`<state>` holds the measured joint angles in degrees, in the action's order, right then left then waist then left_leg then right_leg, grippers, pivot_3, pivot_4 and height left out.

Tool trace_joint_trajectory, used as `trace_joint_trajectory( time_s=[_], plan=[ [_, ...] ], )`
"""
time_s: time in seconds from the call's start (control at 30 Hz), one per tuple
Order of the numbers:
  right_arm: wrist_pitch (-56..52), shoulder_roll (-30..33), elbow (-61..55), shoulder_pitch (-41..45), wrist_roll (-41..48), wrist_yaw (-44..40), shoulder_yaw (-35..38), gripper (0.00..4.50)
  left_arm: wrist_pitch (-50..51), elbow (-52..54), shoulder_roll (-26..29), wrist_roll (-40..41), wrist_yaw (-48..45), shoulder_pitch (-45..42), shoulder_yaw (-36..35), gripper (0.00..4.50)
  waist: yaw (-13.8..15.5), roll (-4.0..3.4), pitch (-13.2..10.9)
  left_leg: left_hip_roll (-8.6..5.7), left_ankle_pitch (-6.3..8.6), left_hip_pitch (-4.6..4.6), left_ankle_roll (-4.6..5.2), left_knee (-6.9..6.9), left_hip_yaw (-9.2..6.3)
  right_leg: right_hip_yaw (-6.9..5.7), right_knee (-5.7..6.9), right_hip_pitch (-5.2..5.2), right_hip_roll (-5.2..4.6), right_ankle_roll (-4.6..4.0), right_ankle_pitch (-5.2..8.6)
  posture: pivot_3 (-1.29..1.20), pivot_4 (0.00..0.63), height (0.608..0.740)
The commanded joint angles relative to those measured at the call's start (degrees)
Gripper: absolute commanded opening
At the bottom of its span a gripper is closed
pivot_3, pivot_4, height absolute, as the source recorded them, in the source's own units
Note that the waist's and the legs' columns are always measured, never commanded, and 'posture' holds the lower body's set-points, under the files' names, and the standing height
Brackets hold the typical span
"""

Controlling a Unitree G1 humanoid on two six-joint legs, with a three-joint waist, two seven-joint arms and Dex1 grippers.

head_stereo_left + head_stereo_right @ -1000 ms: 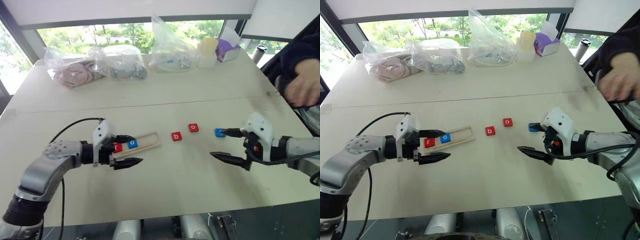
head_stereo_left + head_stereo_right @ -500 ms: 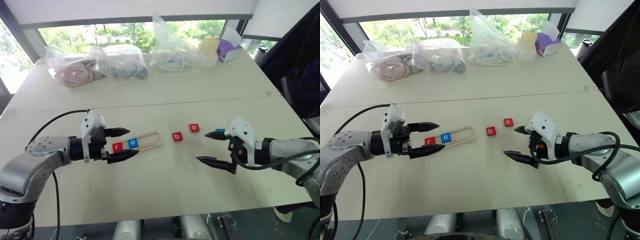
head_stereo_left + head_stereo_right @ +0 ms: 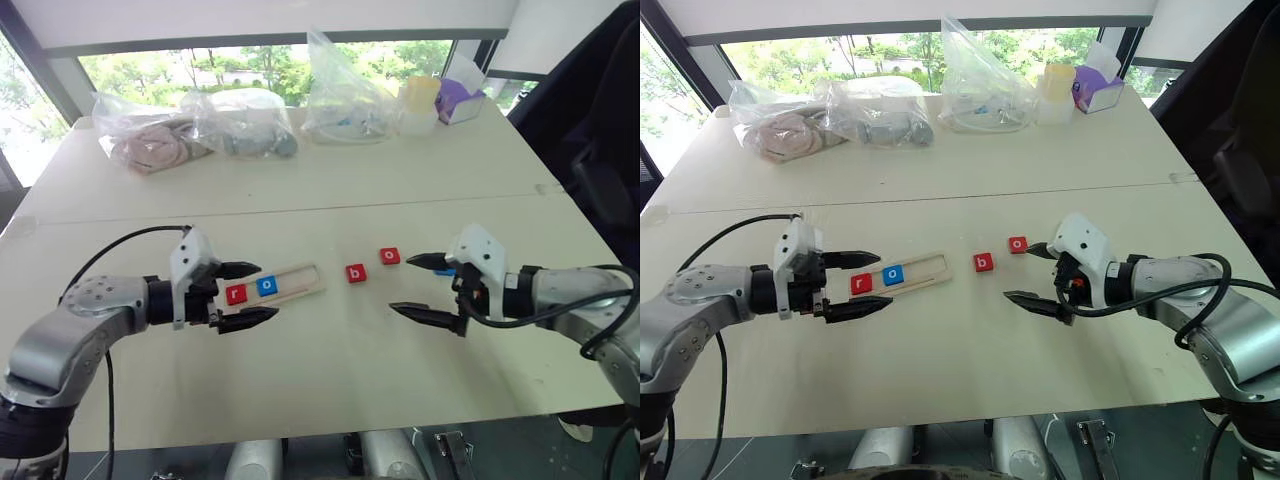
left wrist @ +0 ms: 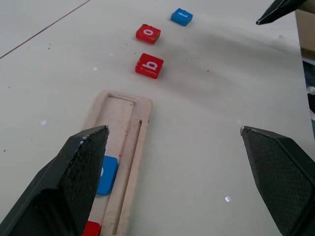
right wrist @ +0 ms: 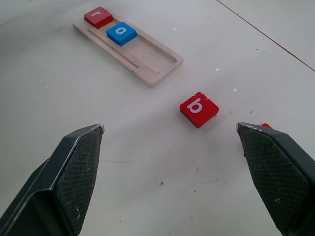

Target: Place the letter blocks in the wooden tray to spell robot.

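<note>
The wooden tray point(image 3: 302, 281) lies left of centre on the table. A red r block point(image 3: 236, 294) and a blue o block point(image 3: 266, 286) sit in its left end; the rest of it is bare. My left gripper point(image 3: 267, 290) hovers open over that left end, its fingers either side of the two blocks and holding nothing. To the right of the tray a red b block point(image 3: 355, 273) and a red o block point(image 3: 389, 256) lie loose on the table. A blue block point(image 4: 181, 16) lies further right, near my right gripper point(image 3: 400, 283), which is open and empty.
Clear plastic bags point(image 3: 150, 140) with soft items, a taller bag point(image 3: 345, 100), a pale cup point(image 3: 418, 105) and a purple box point(image 3: 458, 100) line the table's far edge. A dark-clothed person point(image 3: 600, 150) is at the right edge. A seam point(image 3: 300, 212) crosses the table.
The person's hand at the right edge has drawn back out of sight. The head camera has barely shifted; both grippers stay open and about where they were.
</note>
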<state>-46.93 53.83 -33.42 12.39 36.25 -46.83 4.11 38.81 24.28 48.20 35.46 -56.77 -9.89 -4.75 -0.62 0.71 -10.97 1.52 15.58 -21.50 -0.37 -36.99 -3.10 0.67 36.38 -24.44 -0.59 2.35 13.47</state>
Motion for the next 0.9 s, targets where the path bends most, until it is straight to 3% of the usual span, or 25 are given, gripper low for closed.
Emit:
trace_joint_trajectory(
  time_s=[0.03, 0.43, 0.9],
  plan=[
    [1.3, -0.9, -1.0, 1.5, -0.4, -0.1, -0.7, 4.44, -6.7, -6.4, 2.6, -3.2, -5.9, -1.2, -0.2, 4.5, 0.0, -0.01, 0.0, 0.0, 0.0, 0.01, 0.0, 0.01, 0.0, 0.0, 0.0, 0.0, 0.01, 0.0, 0.0, 0.0, 0.15, 0.74],
    [1.6, -2.3, -2.4, 1.2, -1.4, 1.1, -1.9, 4.44, -22.5, -27.5, 0.7, -10.1, -17.0, -5.4, 2.5, 4.5, 0.1, -0.01, 0.0, 0.01, 0.01, -0.03, 0.01, 0.01, 0.07, -0.01, -0.03, -0.03, -0.03, -0.02, 0.0, 0.0, 0.15, 0.74],
    [0.9, -2.6, -3.4, 1.0, -0.8, 2.4, -1.7, 4.44, -33.7, -42.1, -3.5, -17.7, -20.7, -9.6, 6.5, 4.5, 0.1, -0.01, 0.0, 0.02, 0.01, -0.03, 0.02, 0.01, 0.08, 0.0, -0.02, -0.04, -0.03, -0.02, -0.02, 0.0, 0.15, 0.74]
  ],
)
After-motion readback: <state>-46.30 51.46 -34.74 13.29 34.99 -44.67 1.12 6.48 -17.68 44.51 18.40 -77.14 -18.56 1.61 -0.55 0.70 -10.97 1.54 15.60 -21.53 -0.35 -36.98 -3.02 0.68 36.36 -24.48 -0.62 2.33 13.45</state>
